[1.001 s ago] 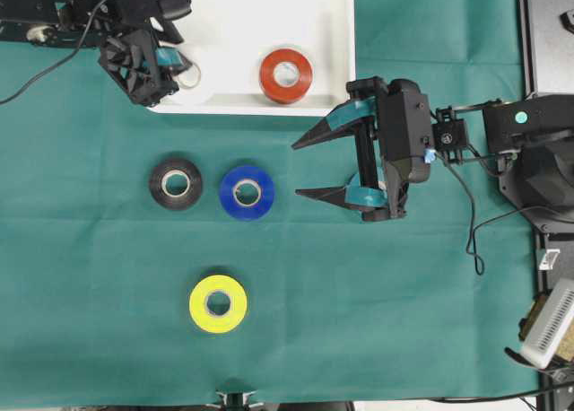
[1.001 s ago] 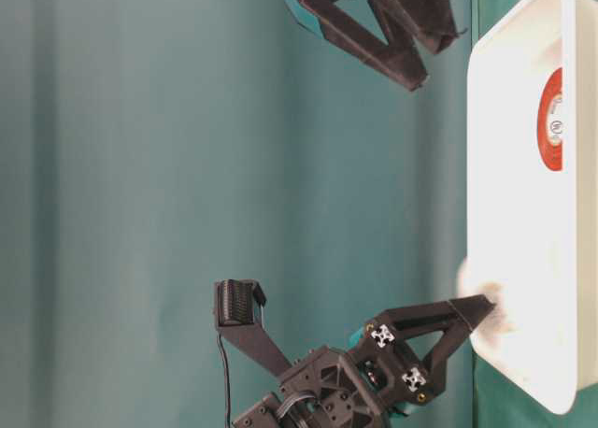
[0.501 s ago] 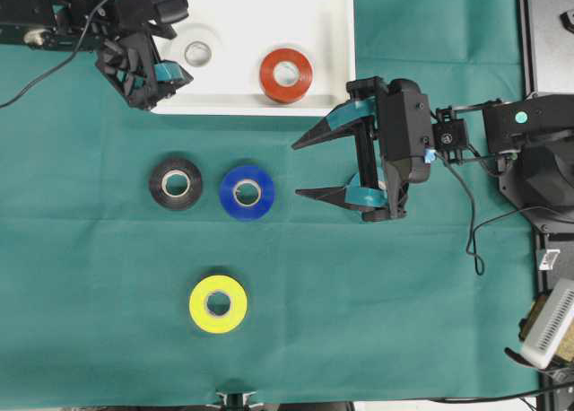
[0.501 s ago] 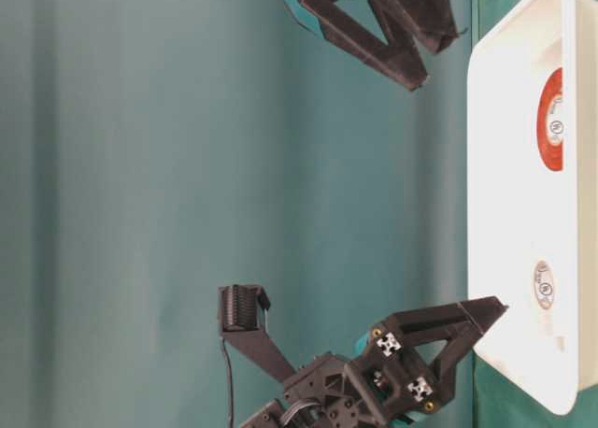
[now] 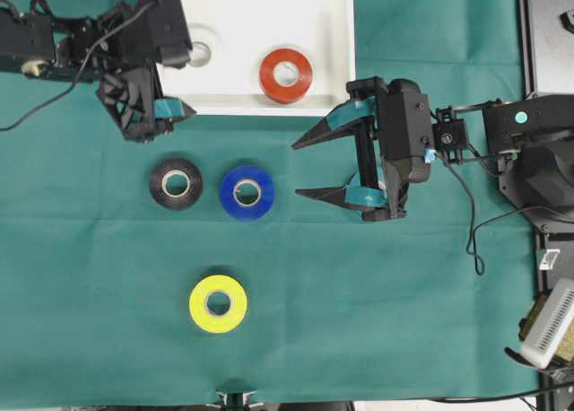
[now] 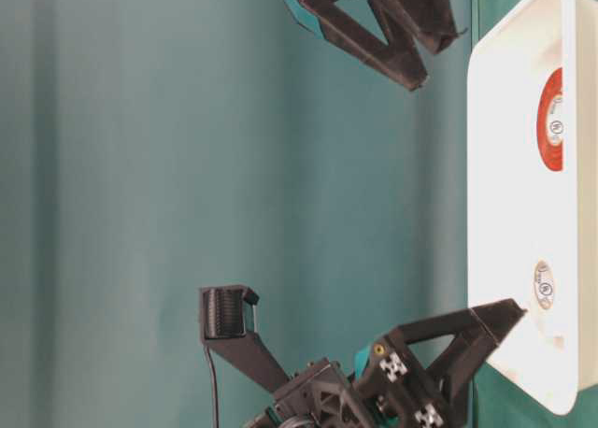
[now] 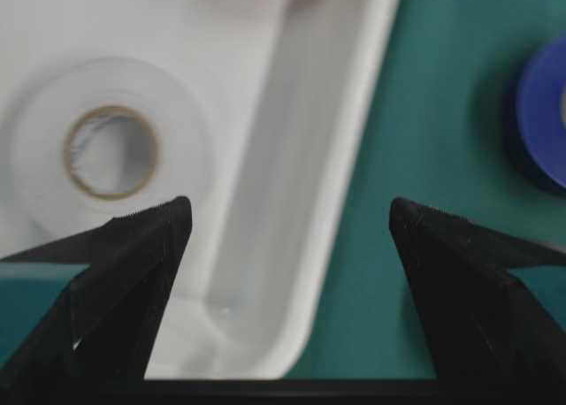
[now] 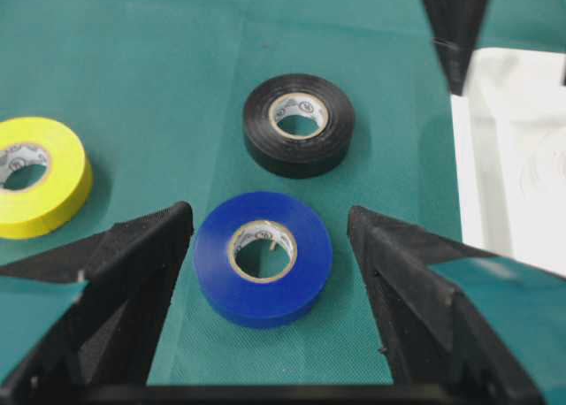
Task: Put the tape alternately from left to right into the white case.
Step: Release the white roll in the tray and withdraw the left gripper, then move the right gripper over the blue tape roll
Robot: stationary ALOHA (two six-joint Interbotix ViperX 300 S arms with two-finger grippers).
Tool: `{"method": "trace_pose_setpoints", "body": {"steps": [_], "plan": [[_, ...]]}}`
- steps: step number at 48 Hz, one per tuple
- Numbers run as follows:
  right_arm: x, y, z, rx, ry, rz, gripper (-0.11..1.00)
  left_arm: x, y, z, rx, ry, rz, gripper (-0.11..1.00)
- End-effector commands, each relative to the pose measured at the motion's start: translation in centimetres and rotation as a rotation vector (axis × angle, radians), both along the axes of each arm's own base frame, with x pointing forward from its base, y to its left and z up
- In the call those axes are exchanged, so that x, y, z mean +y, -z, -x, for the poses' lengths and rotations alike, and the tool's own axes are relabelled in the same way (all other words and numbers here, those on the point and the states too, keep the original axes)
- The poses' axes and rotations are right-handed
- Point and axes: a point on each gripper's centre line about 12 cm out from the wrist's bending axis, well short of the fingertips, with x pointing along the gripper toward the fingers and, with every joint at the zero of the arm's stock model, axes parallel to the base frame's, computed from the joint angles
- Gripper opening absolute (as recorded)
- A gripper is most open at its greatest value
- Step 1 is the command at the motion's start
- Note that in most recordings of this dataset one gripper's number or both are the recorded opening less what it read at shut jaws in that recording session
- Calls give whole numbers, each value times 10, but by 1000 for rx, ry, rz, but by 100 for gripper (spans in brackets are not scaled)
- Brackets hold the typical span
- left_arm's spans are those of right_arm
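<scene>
Rolls of vinyl tape look light, stiff and slick-sided, best pinched across the outer wall. Right gripper (image 5: 305, 169) hangs wide open and empty, the round blue tape roll (image 8: 263, 256) just ahead between its fingertips, black roll (image 8: 299, 124) beyond. Left gripper (image 5: 175, 115), spread and empty, hovers at the shallow white plastic case (image 5: 332, 34) rim; white roll (image 7: 106, 153) and red roll (image 5: 285, 74) lie inside. Green cloth around offers room.
</scene>
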Motion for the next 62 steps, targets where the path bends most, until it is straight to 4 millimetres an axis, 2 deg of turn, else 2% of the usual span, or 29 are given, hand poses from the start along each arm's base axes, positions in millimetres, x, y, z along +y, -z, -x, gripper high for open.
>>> {"method": "trace_pose_setpoints", "body": {"steps": [1, 21, 44, 62], "plan": [[1, -6, -2, -26, -3, -4, 73, -8, -14, -2, -43, 40, -23, 74], [1, -6, -2, -26, -3, -4, 73, -38, -24, 7, -62, 204, -102, 74], [1, -3, -4, -14, -3, -3, 73, -53, -34, 27, -245, 247, -149, 74], [1, -3, -5, -14, -3, -3, 73, -67, -33, 36, -252, 288, -141, 74]]}}
